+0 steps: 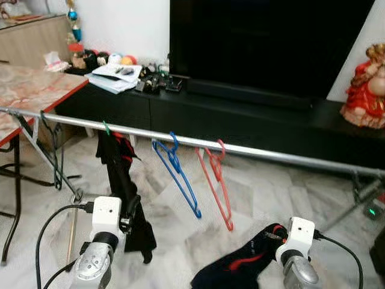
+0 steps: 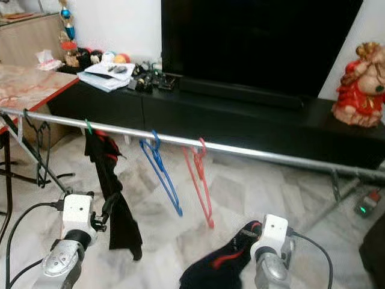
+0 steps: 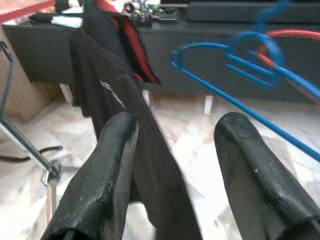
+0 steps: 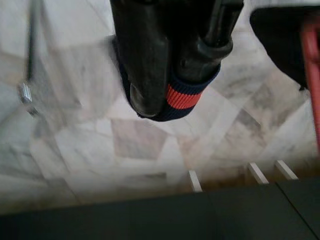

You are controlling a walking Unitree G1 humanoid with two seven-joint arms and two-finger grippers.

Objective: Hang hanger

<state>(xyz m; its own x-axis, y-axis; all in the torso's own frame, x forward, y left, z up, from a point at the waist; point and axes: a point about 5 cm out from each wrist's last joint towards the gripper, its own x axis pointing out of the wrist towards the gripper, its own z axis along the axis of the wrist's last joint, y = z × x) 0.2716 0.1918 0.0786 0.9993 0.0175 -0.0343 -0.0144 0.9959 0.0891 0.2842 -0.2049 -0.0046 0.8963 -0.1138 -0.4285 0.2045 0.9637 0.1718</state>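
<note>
Fingers of the left gripper stand apart with nothing between them, low and just in front of the black garment that dangles from a green-hooked hanger on the silver rail. Up and to its right along that rail hang the blue hanger and, beside it, the red hanger, both empty, their long sides slanting down toward the robot's right. Over on the other side the right gripper is clamped on a dark garment with a red band (held low, clear of the floor, well below the rail). By my reckoning the red hanger is the nearer one to that loaded arm, lying up and to its left; the left arm sits closer to the blue.
</note>
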